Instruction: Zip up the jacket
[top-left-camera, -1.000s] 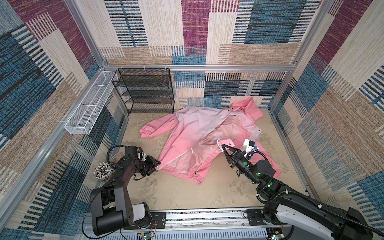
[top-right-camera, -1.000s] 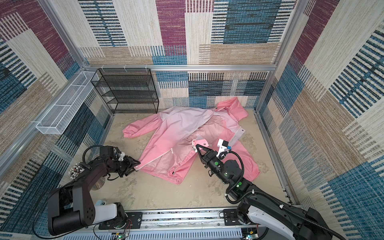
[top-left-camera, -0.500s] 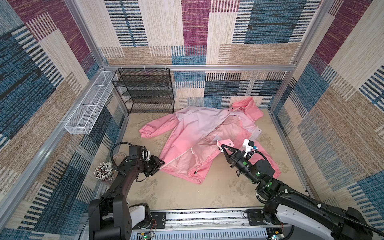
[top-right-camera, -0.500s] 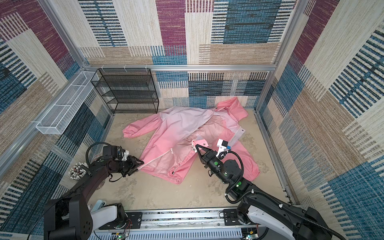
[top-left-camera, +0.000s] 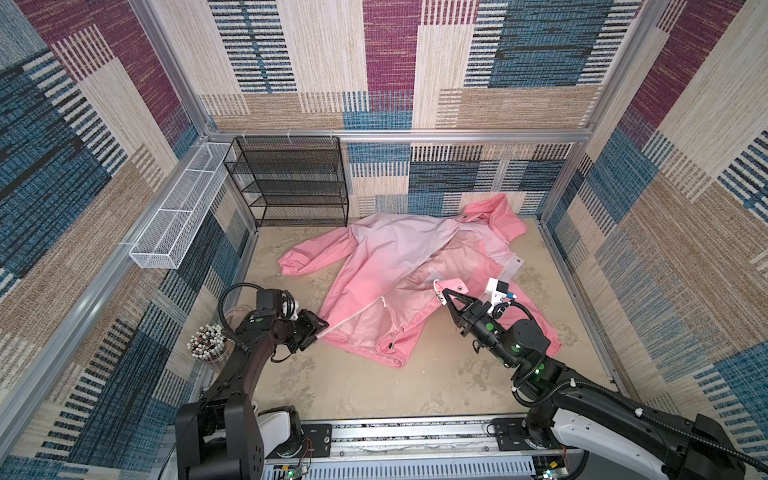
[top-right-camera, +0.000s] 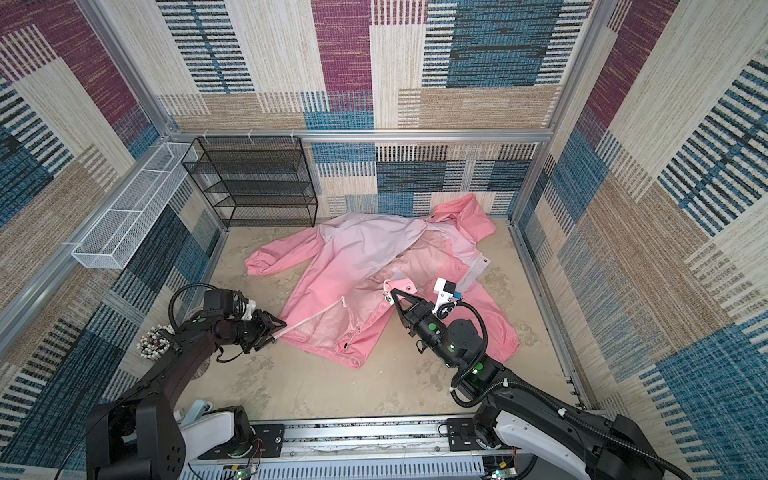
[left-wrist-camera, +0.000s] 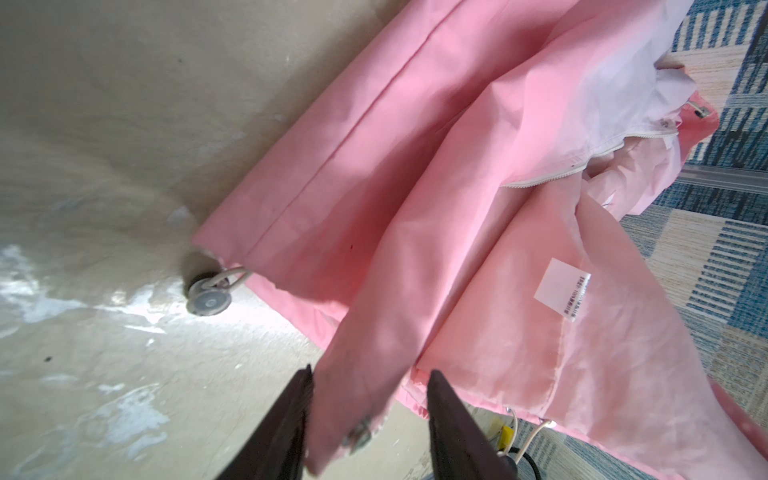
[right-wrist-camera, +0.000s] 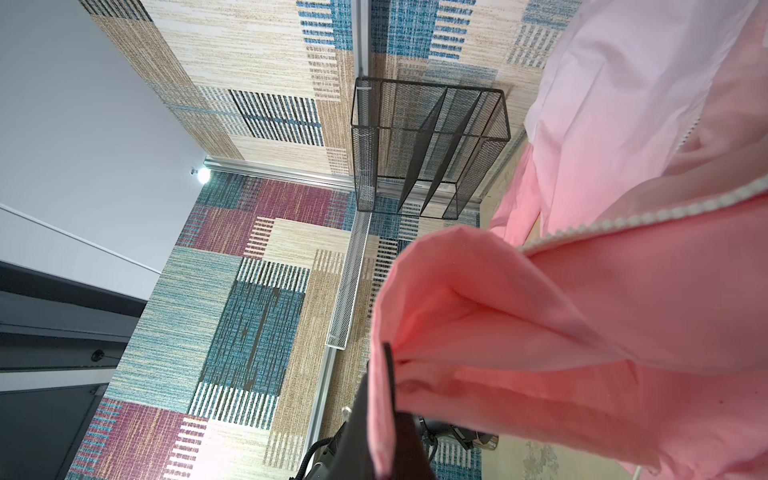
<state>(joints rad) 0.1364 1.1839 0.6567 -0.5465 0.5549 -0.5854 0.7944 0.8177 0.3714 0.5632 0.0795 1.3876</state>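
One jacket lies unzipped and spread on the floor, just in front of and to the right of the single black mesh rack. Two arms reach in from well in front of the rack. One white wire basket hangs left of the rack, and one jar of white-tipped sticks stands front-left of it.

The right gripper is pinched together on a raised fold of the jacket's front edge. The left gripper has its fingers apart; the hem corner lies between them, with a gap showing beside the cloth.

One sleeve is partly hidden under the right arm. In the right wrist view, cloth covers most of that gripper's fingers.
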